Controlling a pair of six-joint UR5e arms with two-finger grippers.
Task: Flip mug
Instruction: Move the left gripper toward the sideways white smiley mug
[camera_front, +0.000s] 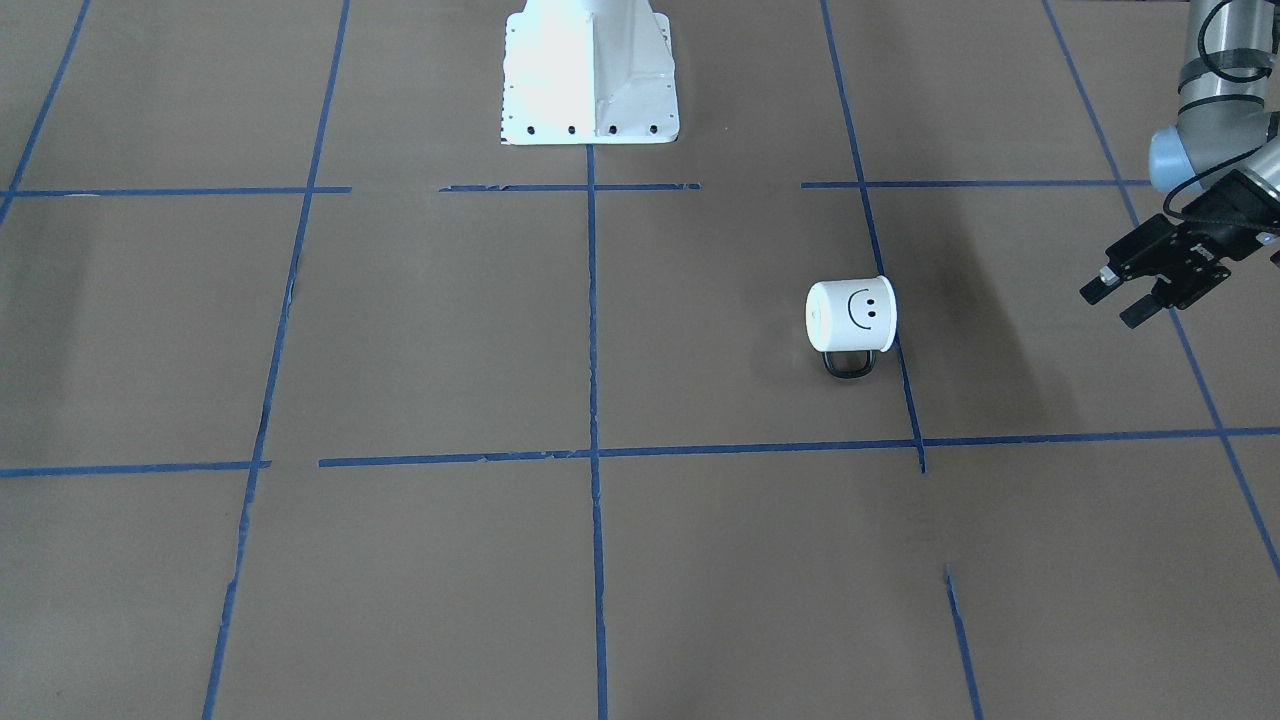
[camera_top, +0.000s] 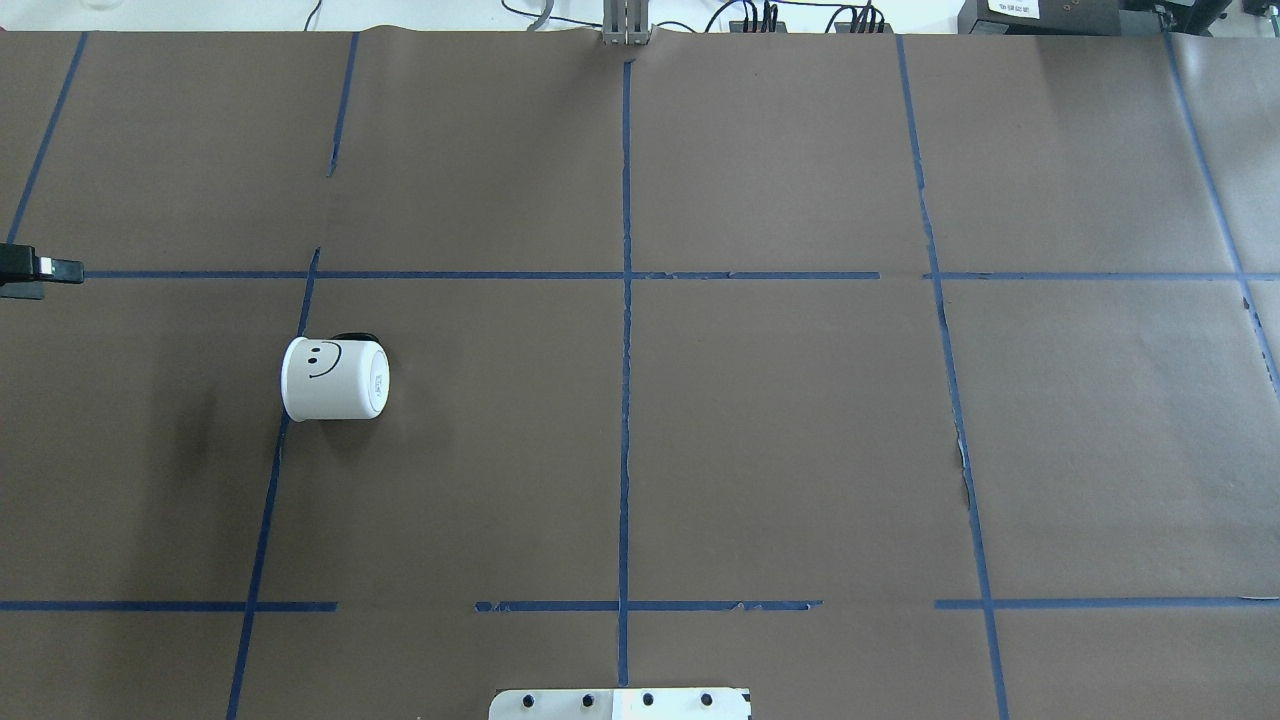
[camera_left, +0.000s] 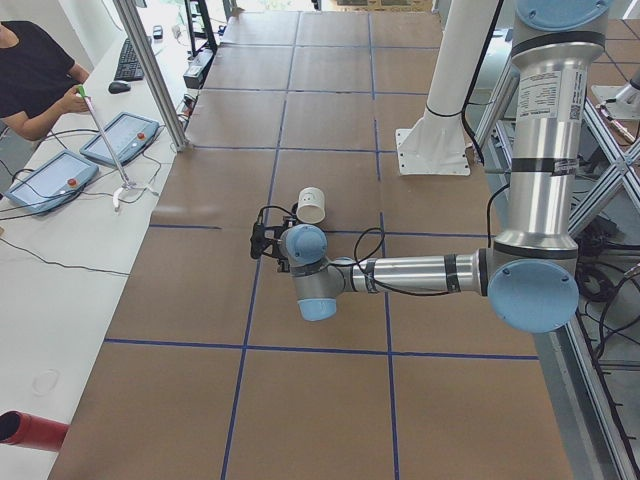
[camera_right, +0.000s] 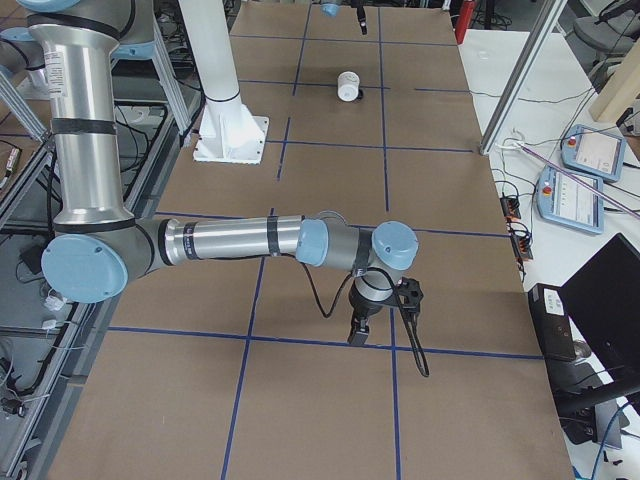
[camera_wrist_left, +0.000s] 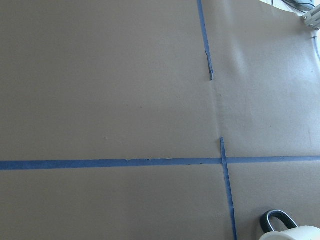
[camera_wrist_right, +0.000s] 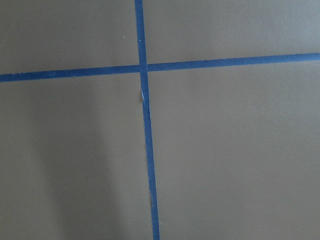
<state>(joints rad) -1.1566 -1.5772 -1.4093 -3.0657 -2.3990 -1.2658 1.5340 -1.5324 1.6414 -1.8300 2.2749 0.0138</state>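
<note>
The white mug (camera_front: 851, 315) with a black smiley face lies on its side on the brown paper, its dark handle (camera_front: 850, 365) pointing away from the robot. It also shows in the overhead view (camera_top: 335, 378), the left side view (camera_left: 312, 204), the right side view (camera_right: 349, 85) and at the bottom edge of the left wrist view (camera_wrist_left: 295, 234). My left gripper (camera_front: 1118, 298) hovers open and empty, well apart from the mug on the robot's left. My right gripper (camera_right: 360, 330) shows only in the right side view, far from the mug; it is open.
The robot's white base (camera_front: 590, 75) stands at the table's robot side. Blue tape lines (camera_top: 626, 350) divide the brown paper into squares. An operator (camera_left: 35, 75) and control tablets (camera_left: 120, 138) are beyond the far table edge.
</note>
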